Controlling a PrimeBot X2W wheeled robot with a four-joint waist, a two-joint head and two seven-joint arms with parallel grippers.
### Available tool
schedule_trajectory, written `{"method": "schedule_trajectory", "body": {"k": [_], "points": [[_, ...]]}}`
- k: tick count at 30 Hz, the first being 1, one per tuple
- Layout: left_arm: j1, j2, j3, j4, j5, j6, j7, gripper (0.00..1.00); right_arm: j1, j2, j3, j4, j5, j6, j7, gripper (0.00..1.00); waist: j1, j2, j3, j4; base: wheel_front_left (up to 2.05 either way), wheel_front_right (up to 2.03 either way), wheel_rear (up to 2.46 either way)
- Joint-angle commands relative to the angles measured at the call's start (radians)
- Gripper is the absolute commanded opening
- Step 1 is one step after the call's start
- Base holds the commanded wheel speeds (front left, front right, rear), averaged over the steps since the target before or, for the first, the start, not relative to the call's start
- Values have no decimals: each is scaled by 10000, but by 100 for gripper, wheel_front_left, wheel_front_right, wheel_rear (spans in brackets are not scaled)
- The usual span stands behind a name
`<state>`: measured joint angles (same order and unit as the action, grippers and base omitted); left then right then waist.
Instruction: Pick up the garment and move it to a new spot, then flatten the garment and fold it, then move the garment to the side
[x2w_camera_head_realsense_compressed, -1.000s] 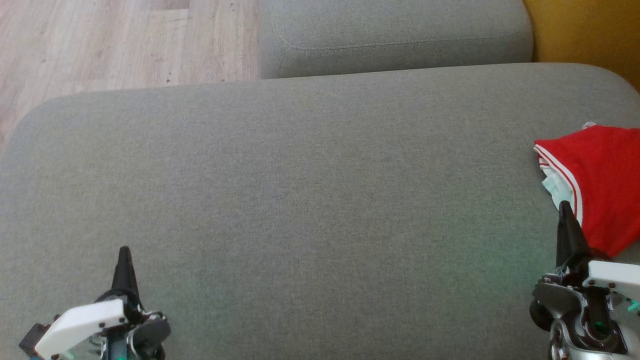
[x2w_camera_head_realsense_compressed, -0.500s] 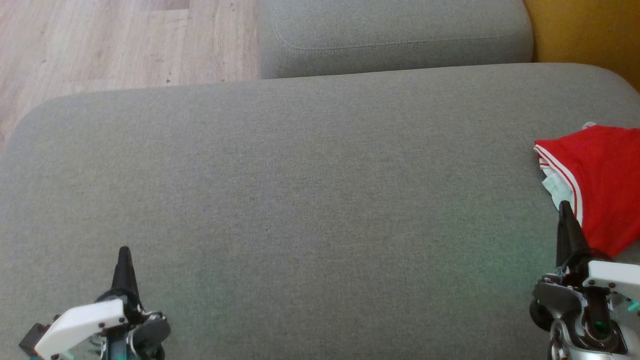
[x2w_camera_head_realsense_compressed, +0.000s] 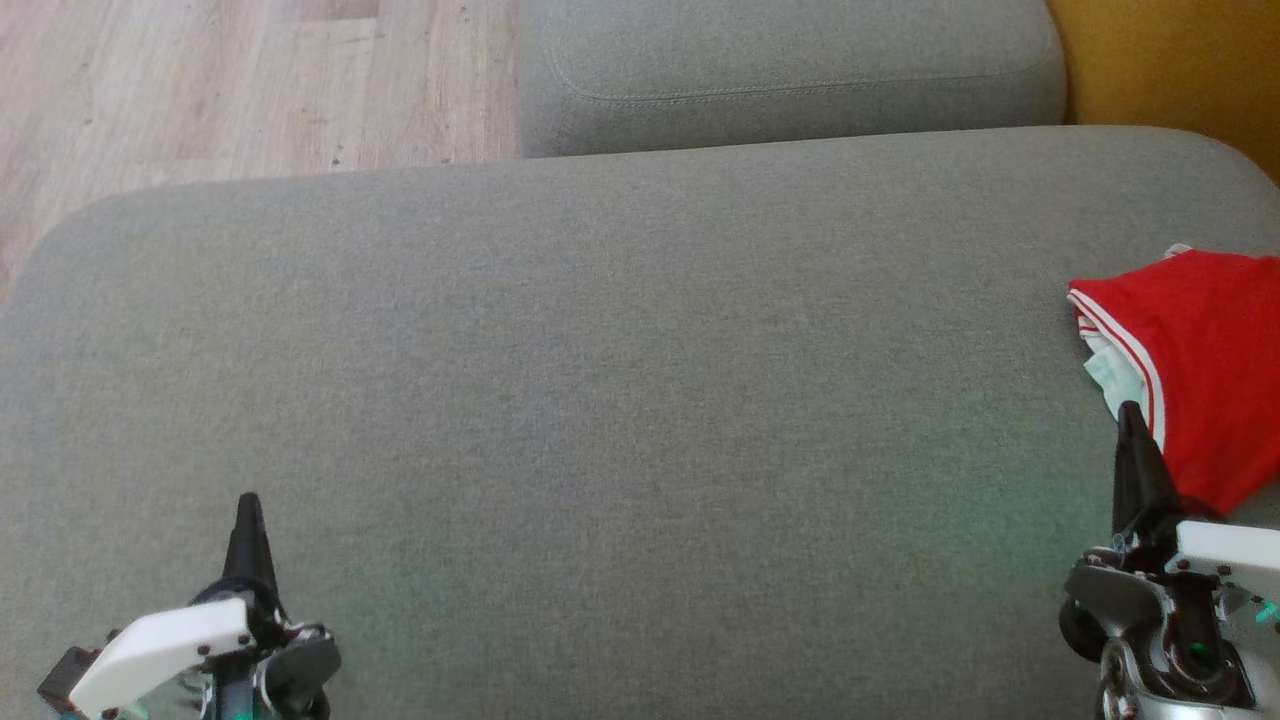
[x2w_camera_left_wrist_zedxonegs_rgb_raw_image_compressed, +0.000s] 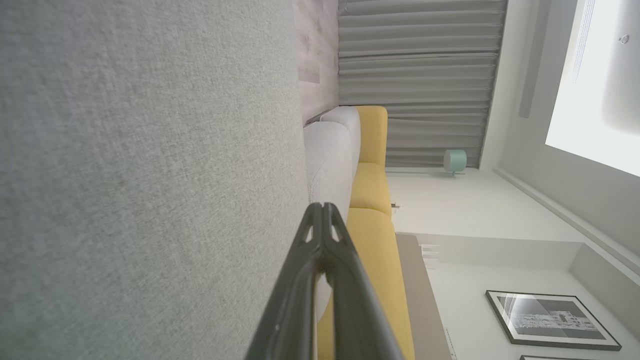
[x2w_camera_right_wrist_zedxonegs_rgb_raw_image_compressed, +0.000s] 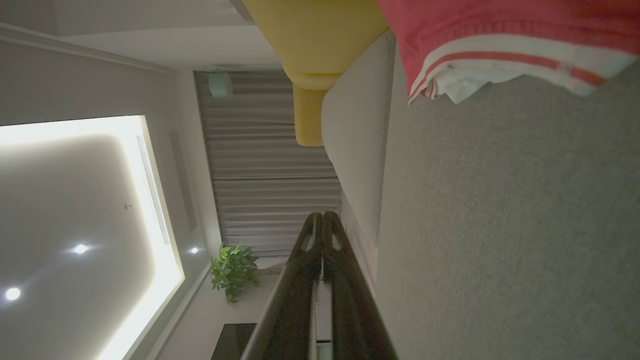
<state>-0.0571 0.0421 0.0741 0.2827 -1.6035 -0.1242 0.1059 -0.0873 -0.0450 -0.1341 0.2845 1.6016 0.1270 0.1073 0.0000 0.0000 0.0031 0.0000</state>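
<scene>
Head view: the red garment (x2w_camera_head_realsense_compressed: 1205, 360) with white stripes lies in a small, neat-looking pile at the far right side of the grey sofa cushion (x2w_camera_head_realsense_compressed: 600, 400). The left gripper (x2w_camera_head_realsense_compressed: 248, 503) sits near and to the left, pinched closed and holding nothing. The right gripper (x2w_camera_head_realsense_compressed: 1128, 410) sits just beside the garment, also pinched closed and empty.

This could be a garment waiting to be picked up, or one folded and put aside. If it needs grabbing, pinch the cloth edge, not the cushion.

No words or brand can be read.
</scene>
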Motion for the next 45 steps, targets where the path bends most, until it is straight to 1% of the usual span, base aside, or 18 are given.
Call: {"method": "schedule_trajectory", "body": {"k": [1, 45], "points": [[-510, 81, 395, -374, -53, -65, 71, 0, -206, -53, 204, -397, 70, 37, 59, 0, 0, 0, 0, 0, 0, 0, 0], [-510, 81, 394, -375, -53, -65, 71, 0, -206, -52, 204, -397, 71, 37, 58, 0, 0, 0, 0, 0, 0, 0, 0]]}}
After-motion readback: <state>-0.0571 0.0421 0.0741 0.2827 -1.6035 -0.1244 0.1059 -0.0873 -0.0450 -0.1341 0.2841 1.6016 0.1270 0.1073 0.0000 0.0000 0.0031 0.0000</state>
